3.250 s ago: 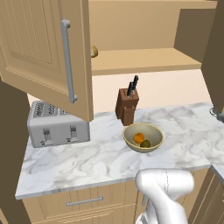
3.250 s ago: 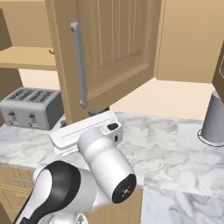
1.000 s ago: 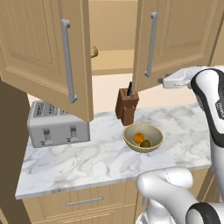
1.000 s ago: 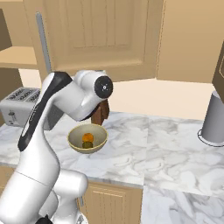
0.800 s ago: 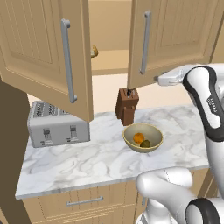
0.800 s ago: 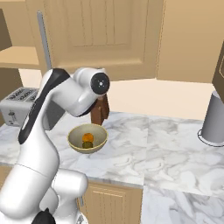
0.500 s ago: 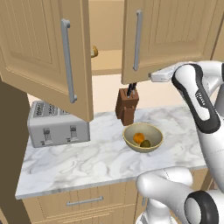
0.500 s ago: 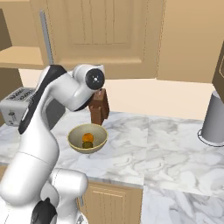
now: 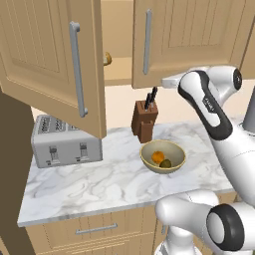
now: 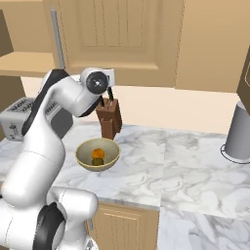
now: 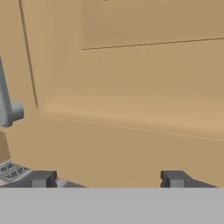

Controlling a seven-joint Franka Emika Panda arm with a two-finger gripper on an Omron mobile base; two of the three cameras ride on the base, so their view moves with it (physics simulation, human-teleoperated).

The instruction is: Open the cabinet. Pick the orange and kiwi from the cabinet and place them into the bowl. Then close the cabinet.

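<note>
The cabinet's right door (image 9: 199, 35) stands almost shut, and its grey bar handle (image 9: 147, 42) hangs by the gap. The left door (image 9: 50, 55) hangs wide open. My gripper (image 11: 108, 179) is open, its fingertips (image 11: 43, 178) wide apart right in front of the door's wood panel (image 11: 131, 87), with the handle (image 11: 6, 109) at the left. On the counter, the bowl (image 9: 147, 149) holds the orange (image 9: 158, 156) and the kiwi (image 9: 166, 163). From the right base camera the orange (image 10: 97, 153) and kiwi (image 10: 98, 161) lie together in the bowl (image 10: 113, 149).
A knife block (image 9: 145, 119) stands just behind the bowl. A grey toaster (image 9: 64, 142) sits at the counter's left under the open door. A tan-brown item (image 9: 106, 59) lies on the cabinet shelf. A grey cylinder (image 10: 239, 132) stands at the far right.
The right door has swung leftward until nearly shut, with my hand following it. The fruit and the bowl have stayed put.
</note>
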